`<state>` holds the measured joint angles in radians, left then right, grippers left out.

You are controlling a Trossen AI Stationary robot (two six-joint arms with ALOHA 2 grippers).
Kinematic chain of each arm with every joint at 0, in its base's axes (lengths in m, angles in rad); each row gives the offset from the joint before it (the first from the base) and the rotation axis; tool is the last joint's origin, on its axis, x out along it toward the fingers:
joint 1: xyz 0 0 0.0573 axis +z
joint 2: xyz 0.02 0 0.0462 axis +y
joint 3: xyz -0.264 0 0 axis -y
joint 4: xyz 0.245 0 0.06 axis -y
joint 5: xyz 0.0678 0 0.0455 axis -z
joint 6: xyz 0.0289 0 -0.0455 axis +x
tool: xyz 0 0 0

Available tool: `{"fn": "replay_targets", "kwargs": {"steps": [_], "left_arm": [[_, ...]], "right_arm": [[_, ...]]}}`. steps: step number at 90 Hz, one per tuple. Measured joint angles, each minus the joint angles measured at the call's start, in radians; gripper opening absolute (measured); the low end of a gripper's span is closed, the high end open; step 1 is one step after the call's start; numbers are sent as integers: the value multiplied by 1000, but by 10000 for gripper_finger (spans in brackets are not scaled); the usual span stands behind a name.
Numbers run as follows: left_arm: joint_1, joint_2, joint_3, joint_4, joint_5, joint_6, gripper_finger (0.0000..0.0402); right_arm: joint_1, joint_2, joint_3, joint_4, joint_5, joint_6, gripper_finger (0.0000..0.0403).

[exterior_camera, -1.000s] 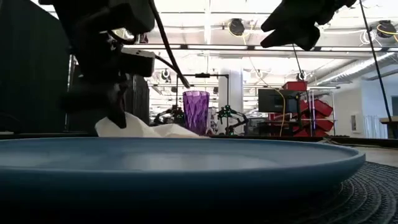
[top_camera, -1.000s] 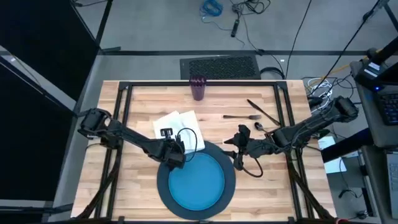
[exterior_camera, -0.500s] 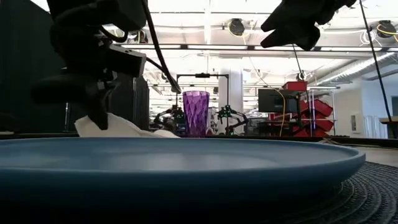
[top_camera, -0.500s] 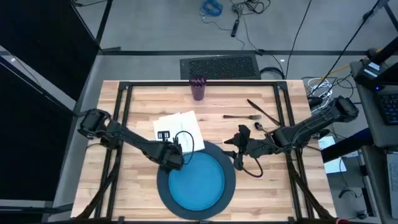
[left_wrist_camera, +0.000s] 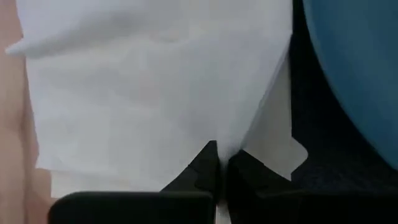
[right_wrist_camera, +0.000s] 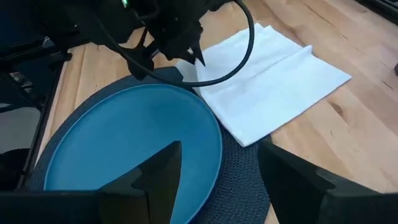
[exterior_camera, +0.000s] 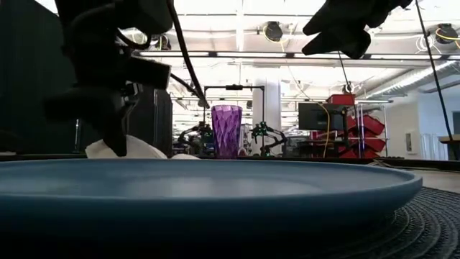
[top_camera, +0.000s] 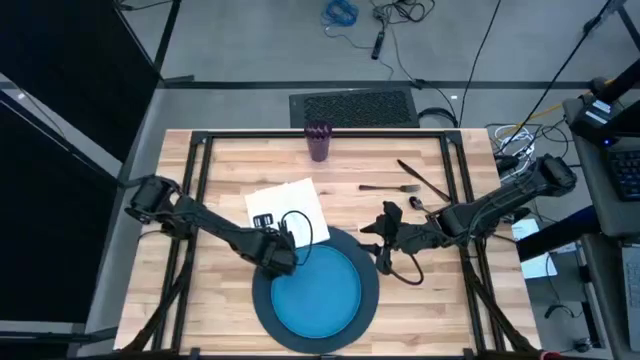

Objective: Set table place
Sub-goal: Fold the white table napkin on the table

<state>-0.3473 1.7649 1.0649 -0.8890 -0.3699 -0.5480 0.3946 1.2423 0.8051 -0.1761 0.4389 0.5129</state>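
A: What is seen at the left of the light wooden plank table [top_camera: 225, 165]?

B: The left gripper [top_camera: 283, 252] is lowered at the near corner of the white cloth napkin [top_camera: 288, 207], its fingers [left_wrist_camera: 198, 171] clenched on the cloth's edge. The napkin is spread flat, with that corner overlapping the big dark grey woven round charger [top_camera: 367, 262].

A: And in the middle?

B: The round blue plate [top_camera: 320, 290] is seated on the charger, just beside the pinched corner. The small purple faceted cup [top_camera: 318, 140] is stood upright at the far edge.

A: Further right?

B: The right gripper [right_wrist_camera: 219, 165] is held above the charger's right rim, jaws spread, nothing grasped. The metal fork [top_camera: 389, 187], knife [top_camera: 423, 179] and spoon [top_camera: 417, 203] are laid beyond it.
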Motion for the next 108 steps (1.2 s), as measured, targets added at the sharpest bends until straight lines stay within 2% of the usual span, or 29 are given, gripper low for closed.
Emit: {"fn": "replay_targets", "kwargs": {"steps": [16, 69, 95, 108], "left_arm": [[0, 16, -1, -55, 9, -41, 0], [0, 16, 0, 34, 112, -48, 4], [0, 16, -1, 45, 129, -47, 68], [0, 16, 0, 45, 74, -47, 105]], "right_arm": [[0, 0, 0, -1, 0, 0, 196], [0, 0, 0, 0, 1, 26, 196], [0, 0, 0, 0, 1, 26, 196], [0, 0, 0, 0, 1, 26, 196]]}}
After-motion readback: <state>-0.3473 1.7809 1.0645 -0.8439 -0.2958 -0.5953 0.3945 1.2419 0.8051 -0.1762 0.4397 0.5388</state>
